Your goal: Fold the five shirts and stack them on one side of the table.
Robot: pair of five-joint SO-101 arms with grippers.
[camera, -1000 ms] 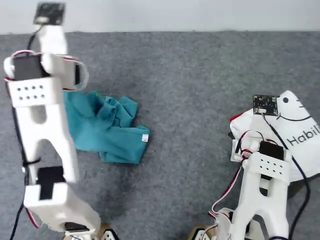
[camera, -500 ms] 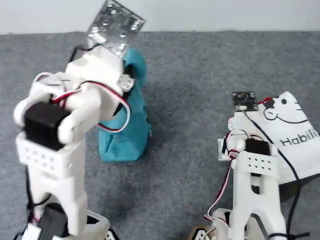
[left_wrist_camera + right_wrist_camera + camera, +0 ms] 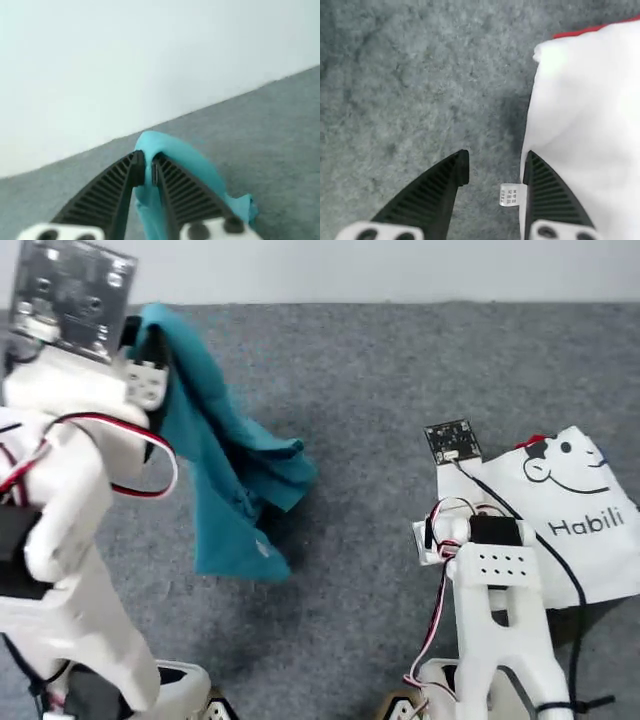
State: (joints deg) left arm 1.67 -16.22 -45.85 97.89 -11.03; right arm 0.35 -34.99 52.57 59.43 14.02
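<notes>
A grey, carpet-like tabletop runs back to a pale wall.

On the left, the left claw is pressed together on a bunch of the teal shirt, held high near the far edge. The cloth hangs down in a crumpled drape, its lower end trailing on the tabletop. It is not folded at all, so I'd say this one has barely been started.

On the right, the right claw is spread, poised low at the left edge of the white shirt with nothing between its jaws. A small label lies between them. The white shirt lies flat at the right side and may already be folded and placed.

A red edge peeps from under it, perhaps another shirt. I cannot tell. The white shirt runs off the picture's side and the right arm covers part of it, so any stack cannot be counted. By my reckoning, most of the five are left to do.
</notes>
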